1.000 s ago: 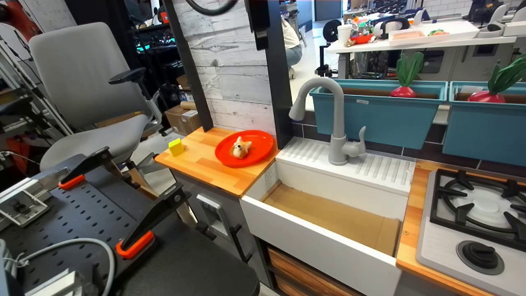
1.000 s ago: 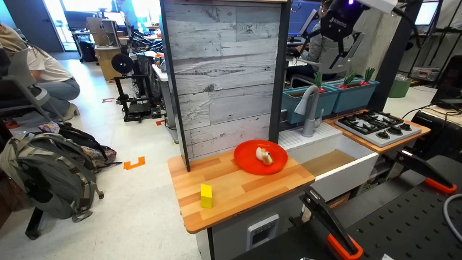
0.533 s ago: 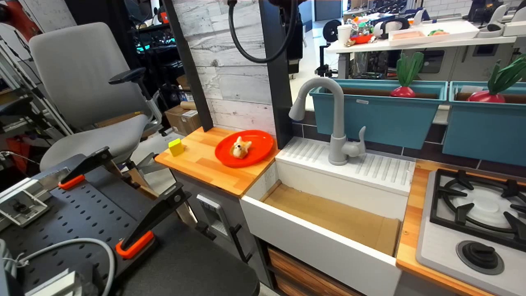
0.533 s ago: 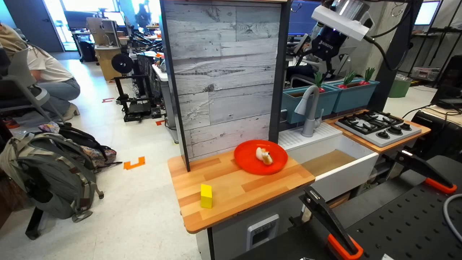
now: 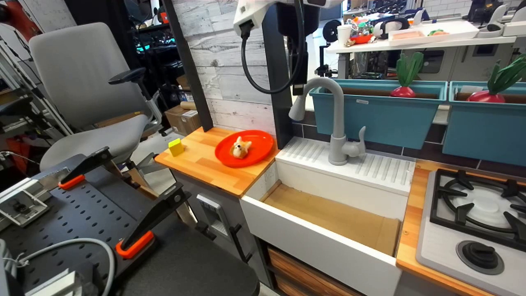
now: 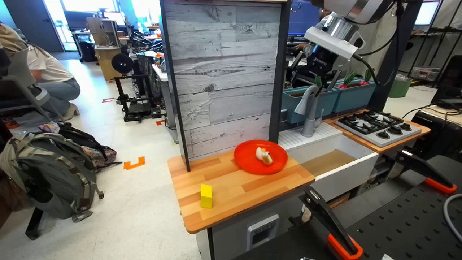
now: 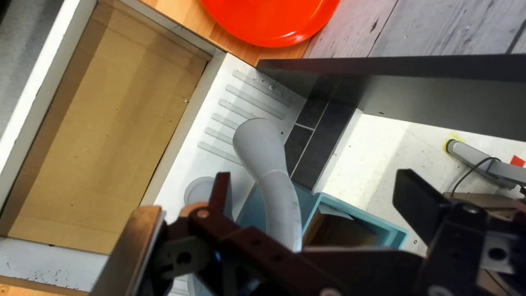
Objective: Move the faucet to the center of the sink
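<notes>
The grey gooseneck faucet (image 5: 337, 111) stands upright on the ribbed rear ledge of the white sink (image 5: 320, 250). Its spout turns sideways toward the red plate and hangs over the ledge, not the basin. The faucet (image 6: 308, 115) and the sink (image 6: 344, 180) also show in an exterior view. My gripper (image 7: 313, 181) is open and empty in the wrist view. The spout (image 7: 261, 144) passes between the fingers in that picture, nearer the left finger; contact cannot be told. In an exterior view the gripper (image 5: 299, 88) is just above and behind the spout, its fingers partly hidden by the cable.
A dark post (image 5: 279, 78) and wood panel stand close beside the gripper. Teal planters (image 5: 378, 119) with radishes sit behind the faucet. A red plate (image 5: 263, 142) with a toy dog and a yellow block (image 5: 176, 147) lie on the counter. A stovetop (image 5: 435, 242) adjoins the sink.
The arm and open gripper have come down toward the faucet's spout; in an exterior view they moved down and to the right. The faucet has not moved.
</notes>
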Controlling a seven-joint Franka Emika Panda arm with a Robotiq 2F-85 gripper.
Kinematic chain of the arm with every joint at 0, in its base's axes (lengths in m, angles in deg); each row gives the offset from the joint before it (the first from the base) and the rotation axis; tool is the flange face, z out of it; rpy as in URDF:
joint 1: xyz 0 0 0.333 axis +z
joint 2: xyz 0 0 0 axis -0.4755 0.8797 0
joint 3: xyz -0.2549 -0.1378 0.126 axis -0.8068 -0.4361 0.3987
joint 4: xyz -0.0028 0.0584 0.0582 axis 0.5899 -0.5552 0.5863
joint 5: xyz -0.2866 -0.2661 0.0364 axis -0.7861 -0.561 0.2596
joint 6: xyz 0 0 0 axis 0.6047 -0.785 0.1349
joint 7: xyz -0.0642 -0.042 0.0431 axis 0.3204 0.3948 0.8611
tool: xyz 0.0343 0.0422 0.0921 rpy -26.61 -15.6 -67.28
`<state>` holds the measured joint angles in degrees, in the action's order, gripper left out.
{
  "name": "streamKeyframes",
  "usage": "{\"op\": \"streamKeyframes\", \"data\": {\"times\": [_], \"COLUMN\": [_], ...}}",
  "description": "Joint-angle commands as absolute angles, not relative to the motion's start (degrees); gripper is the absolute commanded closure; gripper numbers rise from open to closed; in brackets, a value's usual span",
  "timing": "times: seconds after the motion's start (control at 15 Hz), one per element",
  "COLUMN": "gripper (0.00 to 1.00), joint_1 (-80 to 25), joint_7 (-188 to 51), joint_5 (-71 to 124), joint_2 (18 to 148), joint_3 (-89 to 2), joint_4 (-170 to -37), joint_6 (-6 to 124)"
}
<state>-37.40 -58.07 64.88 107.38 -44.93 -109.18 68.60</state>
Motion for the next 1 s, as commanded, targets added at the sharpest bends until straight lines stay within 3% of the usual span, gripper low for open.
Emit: {"op": "streamKeyframes", "data": {"times": [0.0, 0.2, 0.27, 0.4, 0.93], "gripper": [0.0, 0.0, 0.25, 0.33, 0.95], "joint_1": [-38.3, -38.4, -38.4, -38.2, -37.7], "joint_7": [-56.4, -55.6, -55.4, -55.1, -55.8], "joint_5": [64.0, 64.0, 63.8, 63.3, 60.5], "joint_2": [109.7, 110.6, 110.9, 111.0, 110.0], "joint_3": [-44.1, -44.3, -44.4, -44.7, -45.5], "joint_4": [-106.5, -105.2, -104.9, -105.0, -108.0], "joint_6": [69.9, 70.1, 70.1, 70.1, 72.9]}}
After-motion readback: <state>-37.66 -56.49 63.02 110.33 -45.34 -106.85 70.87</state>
